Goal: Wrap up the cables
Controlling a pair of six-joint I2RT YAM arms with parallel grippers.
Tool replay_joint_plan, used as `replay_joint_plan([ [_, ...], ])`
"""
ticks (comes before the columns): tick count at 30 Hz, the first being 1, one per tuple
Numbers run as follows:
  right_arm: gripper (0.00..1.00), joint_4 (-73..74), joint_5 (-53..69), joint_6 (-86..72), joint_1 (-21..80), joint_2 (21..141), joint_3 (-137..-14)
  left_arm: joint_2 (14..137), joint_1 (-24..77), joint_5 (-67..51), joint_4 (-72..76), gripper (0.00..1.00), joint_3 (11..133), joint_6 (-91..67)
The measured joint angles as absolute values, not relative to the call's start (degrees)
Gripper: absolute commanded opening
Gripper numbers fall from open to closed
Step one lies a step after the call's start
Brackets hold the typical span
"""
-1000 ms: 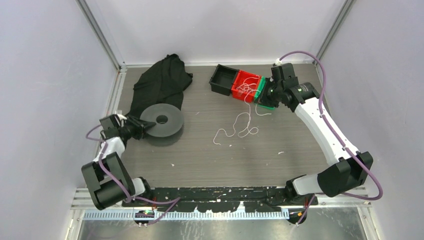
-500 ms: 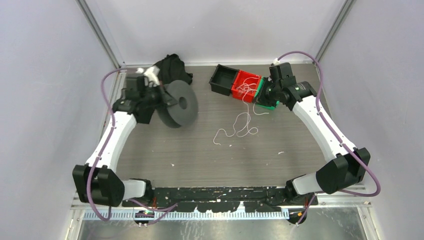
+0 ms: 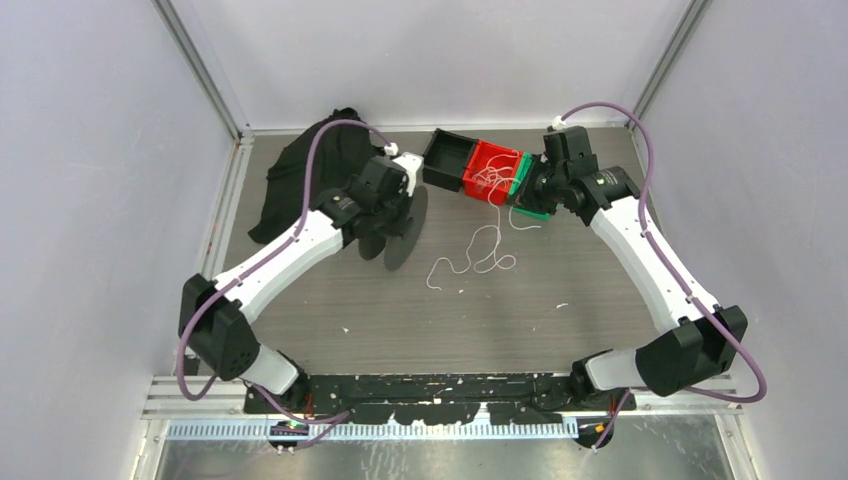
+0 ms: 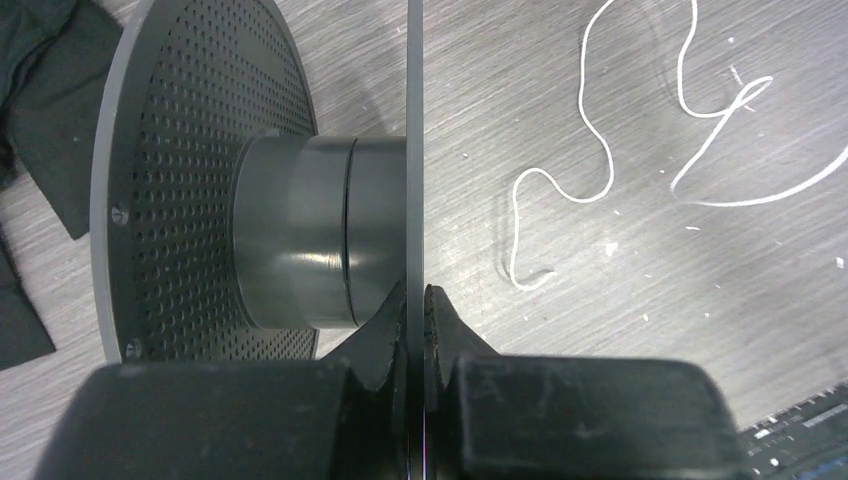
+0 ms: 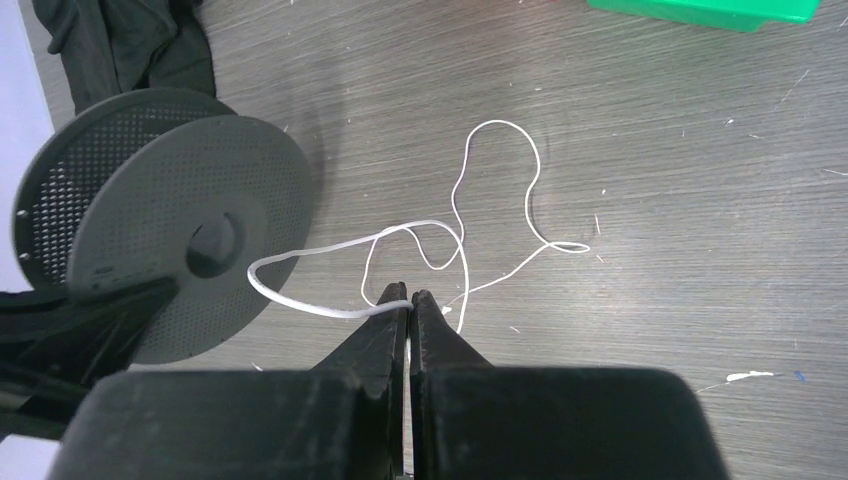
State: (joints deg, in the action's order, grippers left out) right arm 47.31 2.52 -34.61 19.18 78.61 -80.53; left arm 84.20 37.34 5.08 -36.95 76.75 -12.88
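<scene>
While the left tool (image 4: 416, 305) clamps one flange of the gray spool (image 4: 290, 240), the right tool (image 5: 408, 302) pinches a looping white cable (image 5: 300, 303) over the counter (image 5: 680, 200).

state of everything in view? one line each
spool: upright on edge, hub bare
left hand: shut on spool's flange
right hand: shut on pinched cable
loose cable: slack on table
red bin: holds tangled cables
black cloth: crumpled
</scene>
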Motion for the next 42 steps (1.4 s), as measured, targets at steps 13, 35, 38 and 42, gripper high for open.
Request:
replay_joint_plan([
  [13,0.01,48.0,1.7,-34.7,19.2,77.6,-80.3,100.2,40.2,7.2,-30.2,0.00,87.5,-11.2],
  [35,0.01,48.5,1.4,-34.9,19.2,76.1,-79.9,107.9,40.6,3.7,-31.8,0.47,98.7,-11.5],
  [38,0.01,48.5,1.4,-34.9,19.2,76.1,-79.9,107.7,40.6,3.4,-32.4,0.49,98.8,-11.6],
  [42,0.00,48.5,1.5,-35.1,19.2,76.1,-79.7,106.2,40.7,2.8,-33.4,0.49,99.6,-11.8],
])
